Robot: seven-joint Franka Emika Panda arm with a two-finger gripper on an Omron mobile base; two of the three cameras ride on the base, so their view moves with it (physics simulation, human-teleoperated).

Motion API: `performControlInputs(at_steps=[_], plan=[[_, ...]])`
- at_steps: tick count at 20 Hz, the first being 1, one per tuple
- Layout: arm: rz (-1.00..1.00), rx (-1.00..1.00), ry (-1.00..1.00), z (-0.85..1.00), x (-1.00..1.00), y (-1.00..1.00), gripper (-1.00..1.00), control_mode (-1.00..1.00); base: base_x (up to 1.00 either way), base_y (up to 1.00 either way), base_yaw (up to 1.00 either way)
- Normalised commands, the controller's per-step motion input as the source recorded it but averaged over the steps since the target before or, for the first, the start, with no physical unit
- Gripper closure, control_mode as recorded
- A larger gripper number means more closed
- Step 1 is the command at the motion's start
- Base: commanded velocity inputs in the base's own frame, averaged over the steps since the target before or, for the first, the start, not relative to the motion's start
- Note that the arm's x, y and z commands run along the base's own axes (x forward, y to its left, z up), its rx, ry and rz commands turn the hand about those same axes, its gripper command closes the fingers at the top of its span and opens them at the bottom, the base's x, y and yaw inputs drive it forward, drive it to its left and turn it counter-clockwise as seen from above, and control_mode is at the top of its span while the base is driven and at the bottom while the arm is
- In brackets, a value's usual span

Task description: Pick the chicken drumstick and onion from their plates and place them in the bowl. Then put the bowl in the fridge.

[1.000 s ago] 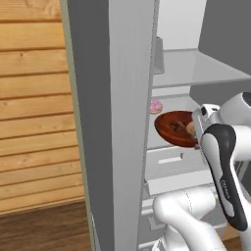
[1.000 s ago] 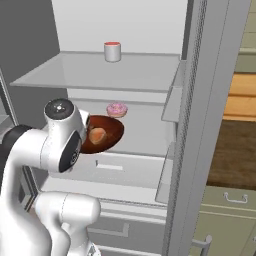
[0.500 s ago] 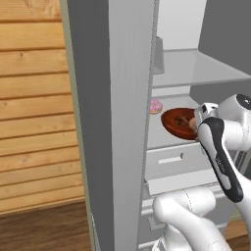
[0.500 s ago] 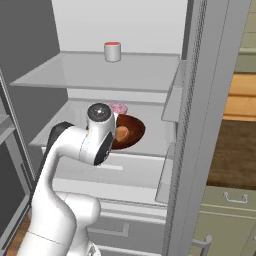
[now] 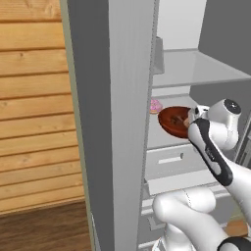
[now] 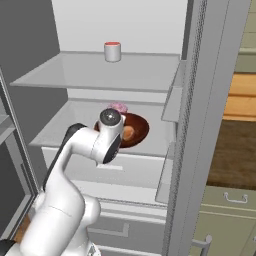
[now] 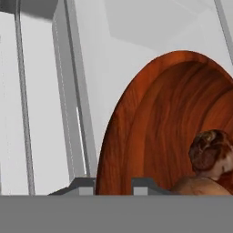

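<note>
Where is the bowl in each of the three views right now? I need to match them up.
Left base view: bowl right of centre on the fridge's middle shelf, just behind the arm.
Right base view: bowl at centre, partly behind the arm.
Hand view: bowl fills the right half, rim by the jaws.
Shared landmark: pink donut beside the bowl in both base views.

Kitchen: open fridge (image 6: 150, 95), green cabinets (image 6: 225, 220).

The wide reddish-brown wooden bowl (image 5: 172, 120) sits over the pale shelf (image 5: 169, 139) inside the tall grey fridge (image 5: 117, 122), just beside a small pink item (image 5: 155, 106). The white arm (image 5: 211, 147) reaches to its rim.
</note>
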Motion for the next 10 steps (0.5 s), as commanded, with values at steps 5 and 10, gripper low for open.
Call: performControlInputs(at_steps=[5,10], plan=[[0.00,0.00,0.00,-0.01,0.49,-0.01,1.00,-1.00,0.00,0.00,0.00],[0.00,0.00,-0.01,0.00,0.34,0.00,-1.00,-1.00,0.00,0.00,0.00]])
